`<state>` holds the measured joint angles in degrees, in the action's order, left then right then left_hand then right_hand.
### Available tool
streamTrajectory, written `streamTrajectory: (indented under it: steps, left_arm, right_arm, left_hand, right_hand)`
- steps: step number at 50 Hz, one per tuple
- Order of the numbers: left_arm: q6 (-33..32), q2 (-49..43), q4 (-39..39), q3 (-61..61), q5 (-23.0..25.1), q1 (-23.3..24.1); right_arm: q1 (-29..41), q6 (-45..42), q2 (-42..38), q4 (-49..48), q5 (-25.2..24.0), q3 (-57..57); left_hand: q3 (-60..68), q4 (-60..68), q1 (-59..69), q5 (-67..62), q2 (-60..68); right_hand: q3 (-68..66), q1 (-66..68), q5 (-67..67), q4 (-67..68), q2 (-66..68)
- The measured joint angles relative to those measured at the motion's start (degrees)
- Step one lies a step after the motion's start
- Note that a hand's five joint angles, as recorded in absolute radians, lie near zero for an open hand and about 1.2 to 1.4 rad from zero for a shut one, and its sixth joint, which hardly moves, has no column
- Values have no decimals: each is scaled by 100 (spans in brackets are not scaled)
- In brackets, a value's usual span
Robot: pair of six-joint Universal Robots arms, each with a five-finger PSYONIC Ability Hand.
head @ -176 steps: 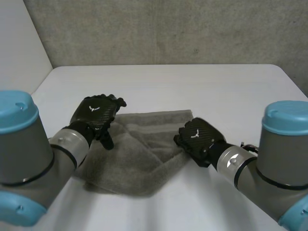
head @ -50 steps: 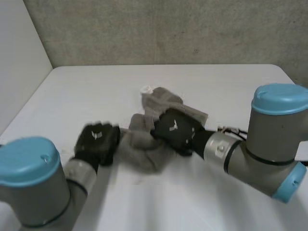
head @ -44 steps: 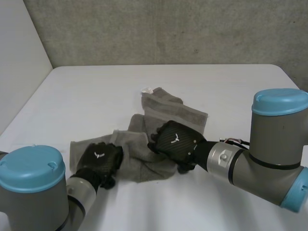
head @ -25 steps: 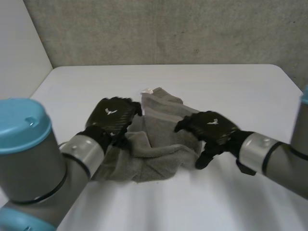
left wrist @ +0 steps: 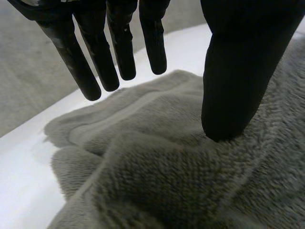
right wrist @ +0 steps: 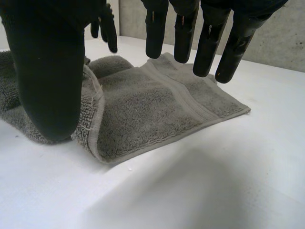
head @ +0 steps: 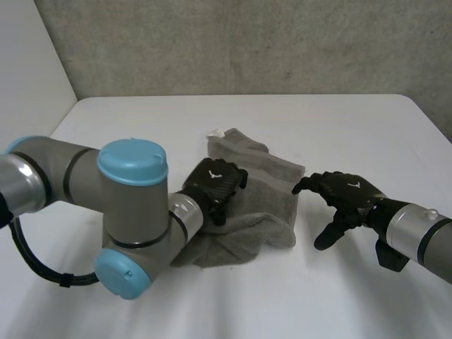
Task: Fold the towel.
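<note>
A grey towel lies loosely bunched and partly folded over itself in the middle of the white table. My left hand hovers open over the towel's left-middle part. In the left wrist view its straight fingers hang above the towel and its thumb tip rests on the pile. My right hand is open, fingers spread, over bare table just right of the towel's right edge. In the right wrist view the towel lies under the fingertips, flat with a hemmed corner.
The left arm's elbow reaches across the table's front left, close to the towel's near edge. A grey wall stands behind the table. Bare table surface lies to the right and in front.
Both hands have opened and let go of the towel. The right hand has drawn off to the right onto bare table. The left hand has moved over the towel's middle.
</note>
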<state>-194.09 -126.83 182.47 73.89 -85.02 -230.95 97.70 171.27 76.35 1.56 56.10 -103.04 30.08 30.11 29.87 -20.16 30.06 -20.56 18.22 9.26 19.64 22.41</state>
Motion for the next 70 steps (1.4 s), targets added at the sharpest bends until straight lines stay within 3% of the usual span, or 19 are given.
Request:
streamTrajectory:
  steps: [7,17,22,28,36,44,51,56,67,70]
  left_arm:
    - [-170,-63,-52,-45,2,103]
    - [-377,-286,-284,-87,-32,312]
    - [-647,-296,-345,-91,-60,304]
    - [-807,-114,-350,-74,-134,303]
    - [-859,1113,-354,-16,-701,296]
    - [-901,2314,-584,142,-880,258]
    - [-1088,2844,-997,307,-885,210]
    - [-1201,3051,-1182,389,-896,186]
    - [-1222,3541,-1193,680,-903,174]
    - [-1220,3587,-1185,762,-904,172]
  right_arm:
    - [0,-49,-4,-12,5,-12]
    - [-18,-376,-32,-54,23,35]
    - [-16,-479,-81,-61,69,191]
    - [6,-517,-169,-55,199,409]
    - [46,-616,-510,1,316,904]
    - [210,-629,-1117,551,305,1535]
    - [619,28,-1463,825,285,1932]
    - [1043,877,-1719,462,337,2255]
    - [1581,954,-2397,125,1471,3204]
    - [1573,908,-2363,120,1571,3230]
  left_hand:
    - [10,5,6,-5,8]
    - [994,978,1019,-968,996]
    - [2999,3003,3097,-2989,3010]
    - [3652,3645,3482,-3588,3665]
    - [3915,3913,3720,-3869,3923]
    - [3950,3955,3745,-3906,3961]
    - [3954,3958,3747,-3913,3964]
    - [3957,3960,3748,-3913,3966]
    - [3957,3960,3748,-3913,3966]
    - [3957,3960,3748,-3914,3968]
  right_hand:
    - [0,0,0,0,0]
    - [0,0,0,0,0]
    - [0,0,0,0,0]
    - [0,0,0,0,0]
    - [189,-161,-118,-149,0]
    - [840,-623,-506,-656,0]
    - [840,-624,-531,-656,0]
    - [840,-624,-534,-656,0]
    - [738,-610,-517,-634,0]
    - [722,-586,-504,-621,0]
